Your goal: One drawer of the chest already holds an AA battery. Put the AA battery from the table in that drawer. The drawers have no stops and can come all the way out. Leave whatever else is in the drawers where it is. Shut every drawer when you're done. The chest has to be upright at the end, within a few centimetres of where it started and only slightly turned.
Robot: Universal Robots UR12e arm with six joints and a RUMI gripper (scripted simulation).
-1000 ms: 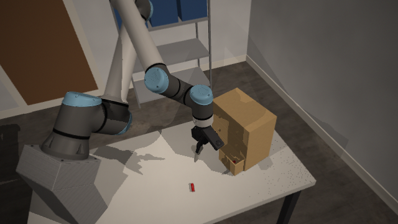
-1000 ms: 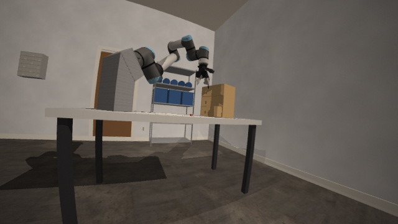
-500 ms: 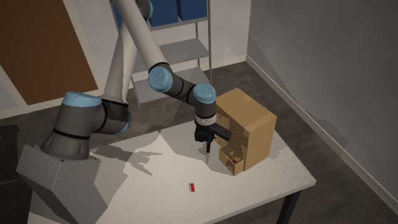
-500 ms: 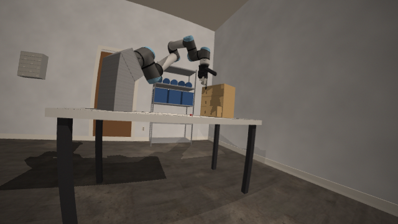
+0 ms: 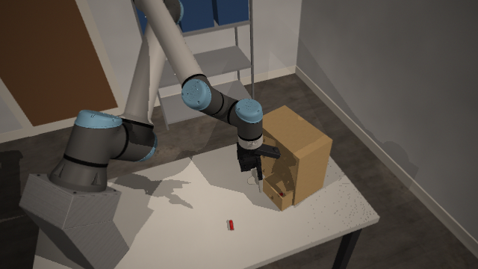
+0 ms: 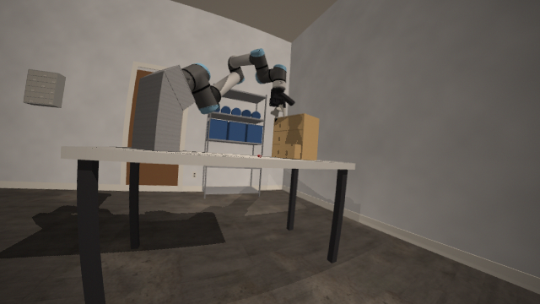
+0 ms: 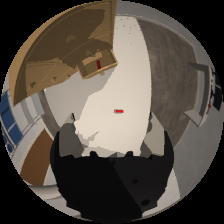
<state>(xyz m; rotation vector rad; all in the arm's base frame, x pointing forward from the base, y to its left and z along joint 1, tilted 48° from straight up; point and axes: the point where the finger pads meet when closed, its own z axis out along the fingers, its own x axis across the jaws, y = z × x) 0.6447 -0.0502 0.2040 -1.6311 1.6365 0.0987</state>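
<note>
The gripper [image 5: 256,184] [image 6: 280,115] [image 7: 111,113] is positioned above the table [image 5: 179,232] [image 6: 211,157] [image 7: 135,65], near the drawer side of the wooden chest [image 5: 314,168] [image 6: 310,137] [image 7: 65,40]. Its two jaws are spread wide and hold nothing.

The AA battery [image 5: 231,225] [image 6: 259,156] [image 7: 118,111] lies on its side on the table, apart from the chest and the gripper. Its casing is mainly red; any print on it is too small to read.

The chest stands upright on the table. One drawer [image 5: 278,202] [image 6: 293,151] [image 7: 90,67] in its bottom row is pulled out. A red battery [image 5: 281,194] [image 7: 99,64] lies inside this drawer; any marking on it is too small to read. A small knob is fitted to the drawer front.

The arm [image 5: 172,41] [image 6: 228,82] is mounted on a grey pedestal [image 5: 71,209] [image 6: 148,110]. A pale wrist ring [image 5: 251,143] [image 6: 279,84] above the gripper carries a small dark marking in the top view, too small to read.

A metal shelf unit [image 5: 252,48] [image 6: 265,122] stands on the floor beyond the table. It carries blue boxes [image 5: 231,11] [image 6: 237,131] and, one level higher, round blue items [image 6: 236,112].
</note>
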